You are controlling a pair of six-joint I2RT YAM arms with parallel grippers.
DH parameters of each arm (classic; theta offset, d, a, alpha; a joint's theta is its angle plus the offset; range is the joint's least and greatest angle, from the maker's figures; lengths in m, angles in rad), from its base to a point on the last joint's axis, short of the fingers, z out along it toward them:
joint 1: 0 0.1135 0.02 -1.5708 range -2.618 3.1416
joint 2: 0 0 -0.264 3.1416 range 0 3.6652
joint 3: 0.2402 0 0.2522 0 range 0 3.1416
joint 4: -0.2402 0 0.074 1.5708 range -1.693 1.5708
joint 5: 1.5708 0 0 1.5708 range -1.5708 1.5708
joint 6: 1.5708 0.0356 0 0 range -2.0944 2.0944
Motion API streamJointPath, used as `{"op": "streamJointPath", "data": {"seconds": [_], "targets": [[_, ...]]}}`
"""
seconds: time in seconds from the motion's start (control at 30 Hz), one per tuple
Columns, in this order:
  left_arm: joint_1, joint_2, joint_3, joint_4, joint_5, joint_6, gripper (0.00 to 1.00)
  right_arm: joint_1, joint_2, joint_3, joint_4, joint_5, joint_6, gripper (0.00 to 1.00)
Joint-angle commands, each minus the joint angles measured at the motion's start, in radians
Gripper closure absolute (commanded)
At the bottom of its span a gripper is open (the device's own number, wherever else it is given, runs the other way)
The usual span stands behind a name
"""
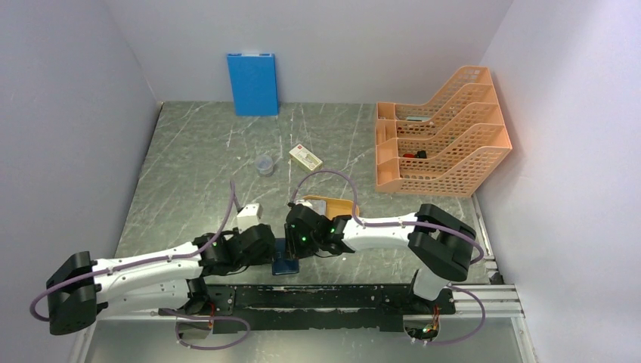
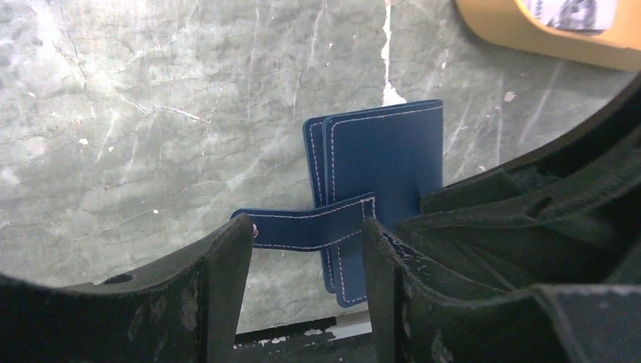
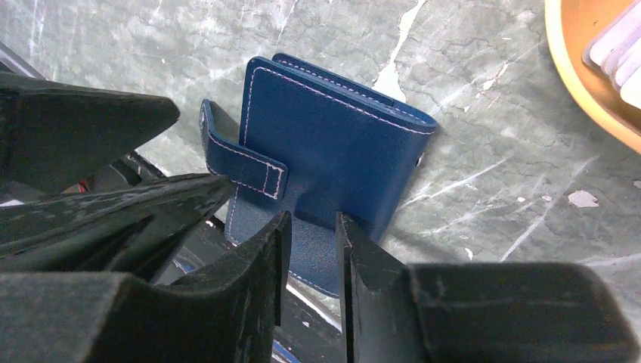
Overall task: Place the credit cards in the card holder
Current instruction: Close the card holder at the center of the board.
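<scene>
Though hardly begun, holder (image 2: 385, 159) folded, cards (image 3: 616, 45) outside: left gripper (image 2: 306, 234) spread astride tab (image 2: 332, 219), right gripper (image 3: 312, 223) narrowed over holder, grip unclear.

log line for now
dark navy folding card holder: folded; left tool: open around its tab; right tool: at its edge; pale plastic cards: in orange tray

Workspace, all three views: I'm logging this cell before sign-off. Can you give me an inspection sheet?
Surface: grey marbled table, pale flecks.
Job's things: card holder folded, snap tab undone, near the arm bases; credit cards lying in the orange tray.
Clutter: blue folder upright at the back wall, orange file rack, cream box, clear cup.
Grippers: left gripper open, straddling the tab; right gripper partly open at the holder's near edge.
Cables: purple cables loop along both arms.
Surroundings: pale walls on three sides.
</scene>
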Motion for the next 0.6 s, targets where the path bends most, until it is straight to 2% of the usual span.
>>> {"op": "streamJointPath", "data": {"seconds": [0.0, 0.17, 0.27, 0.43, 0.57], "targets": [[-0.001, 0.062, -0.018, 0.087, 0.015, 0.01, 0.4, 0.001, 0.032, 0.009, -0.012, 0.011, -0.003, 0.67], [-0.001, 0.117, -0.021, 0.093, 0.003, -0.001, 0.43, 0.001, 0.032, 0.014, -0.013, 0.005, -0.005, 0.67], [-0.001, 0.137, -0.033, 0.087, 0.002, -0.013, 0.48, 0.001, 0.025, 0.011, -0.012, 0.002, -0.002, 0.67], [-0.001, 0.146, -0.069, 0.085, 0.011, -0.038, 0.65, 0.001, -0.011, 0.001, -0.009, -0.005, 0.012, 0.66], [-0.001, 0.125, -0.097, 0.085, 0.018, -0.053, 0.77, 0.0, -0.07, -0.028, 0.001, -0.013, 0.041, 0.61]]}}
